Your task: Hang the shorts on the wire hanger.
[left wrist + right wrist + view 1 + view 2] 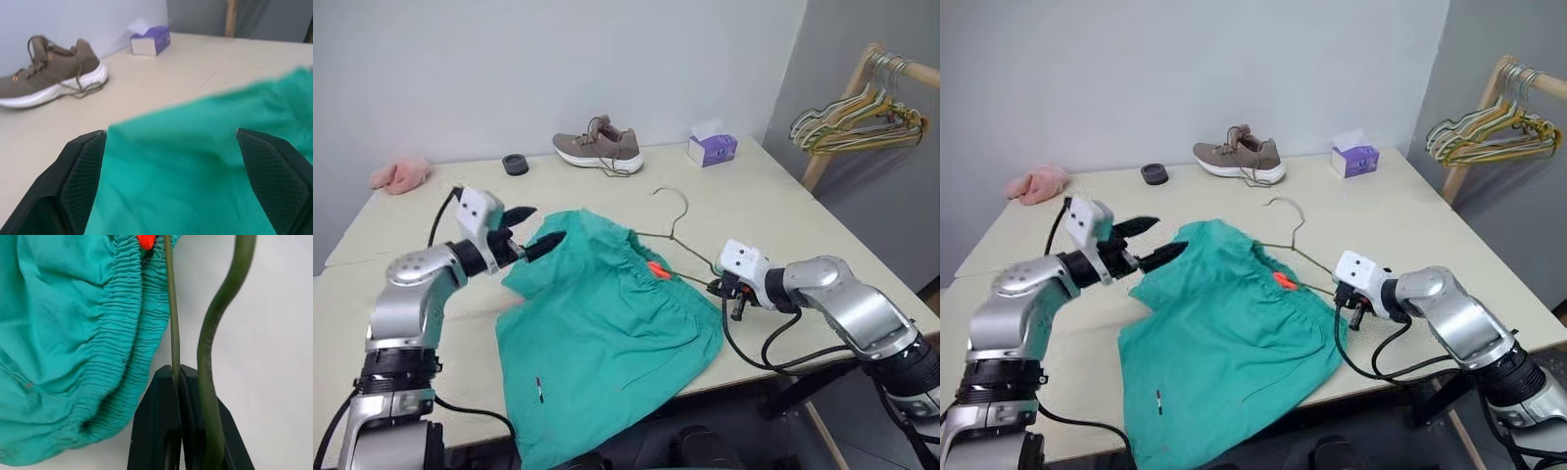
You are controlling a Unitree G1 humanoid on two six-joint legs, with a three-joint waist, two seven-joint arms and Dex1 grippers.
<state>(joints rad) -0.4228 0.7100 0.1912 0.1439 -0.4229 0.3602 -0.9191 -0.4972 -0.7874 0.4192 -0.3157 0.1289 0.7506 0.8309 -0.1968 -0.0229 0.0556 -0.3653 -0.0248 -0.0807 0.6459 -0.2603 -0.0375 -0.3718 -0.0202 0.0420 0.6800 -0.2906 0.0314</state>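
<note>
Right wrist view: the right tool (178,377) is clamped on the thin wire of the wire hanger (172,308), with the gathered waistband of the shorts (63,333) just beside its fingers. Head views place the shorts spread on the worktop (783,206) between both tools, one leg hanging over the near edge, and the hanger's hook lies beyond the right tool. The left tool (540,233) stands wide open with nothing gripped, at the shorts' far corner.

Two head eyes, two close wrist views
</note>
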